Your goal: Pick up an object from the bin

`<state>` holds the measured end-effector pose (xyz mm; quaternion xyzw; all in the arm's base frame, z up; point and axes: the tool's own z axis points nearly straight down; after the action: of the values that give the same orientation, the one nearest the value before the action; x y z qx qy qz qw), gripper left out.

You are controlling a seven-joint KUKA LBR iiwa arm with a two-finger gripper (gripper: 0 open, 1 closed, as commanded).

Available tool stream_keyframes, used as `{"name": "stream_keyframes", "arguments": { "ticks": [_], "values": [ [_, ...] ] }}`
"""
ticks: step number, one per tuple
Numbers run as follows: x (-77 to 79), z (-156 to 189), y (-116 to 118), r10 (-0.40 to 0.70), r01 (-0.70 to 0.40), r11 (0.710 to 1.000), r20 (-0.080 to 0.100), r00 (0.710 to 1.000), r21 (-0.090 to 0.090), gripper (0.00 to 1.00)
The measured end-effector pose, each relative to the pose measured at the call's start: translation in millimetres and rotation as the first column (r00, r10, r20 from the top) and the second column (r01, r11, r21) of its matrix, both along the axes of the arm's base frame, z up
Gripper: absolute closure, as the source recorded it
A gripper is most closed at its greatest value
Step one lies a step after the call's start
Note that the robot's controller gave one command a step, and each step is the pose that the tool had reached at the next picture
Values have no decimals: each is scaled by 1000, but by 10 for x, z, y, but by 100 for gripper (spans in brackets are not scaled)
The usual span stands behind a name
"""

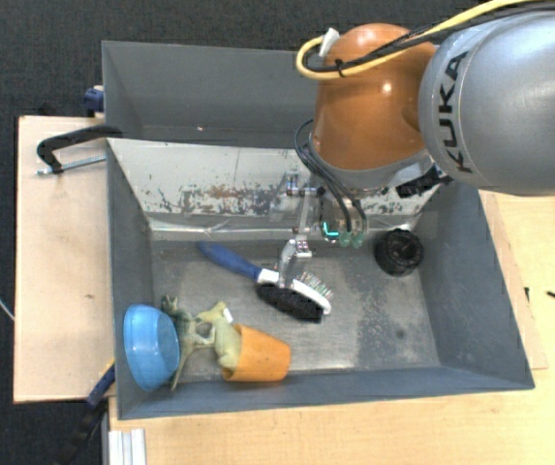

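Brush, blue handle, black head: gripper right at its neck; open/shut can't tell.

**Gripper low over the brush in the grey bin**

A brush with a blue handle and a black head with white bristles lies near the middle of the bin. The gripper hangs just beside where the handle meets the head; contact cannot be judged. The arm's orange cover looms behind the brush. Right of the brush sits a black round part. Left and in front of it, an orange cup, a pale green toy and a blue bowl lie touching in a row.
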<state>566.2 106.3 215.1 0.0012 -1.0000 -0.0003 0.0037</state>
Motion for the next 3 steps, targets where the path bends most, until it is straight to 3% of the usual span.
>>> {"name": "stream_keyframes", "arguments": {
  "ticks": [1,2,3],
  "values": [
    [26,-1439,-167,-70,70,998,12,997,3,0],
    [-37,-1124,19,-114,114,994,15,993,4,0],
    [-33,-1143,-45,-330,330,944,12,944,3,0]
  ]
}}
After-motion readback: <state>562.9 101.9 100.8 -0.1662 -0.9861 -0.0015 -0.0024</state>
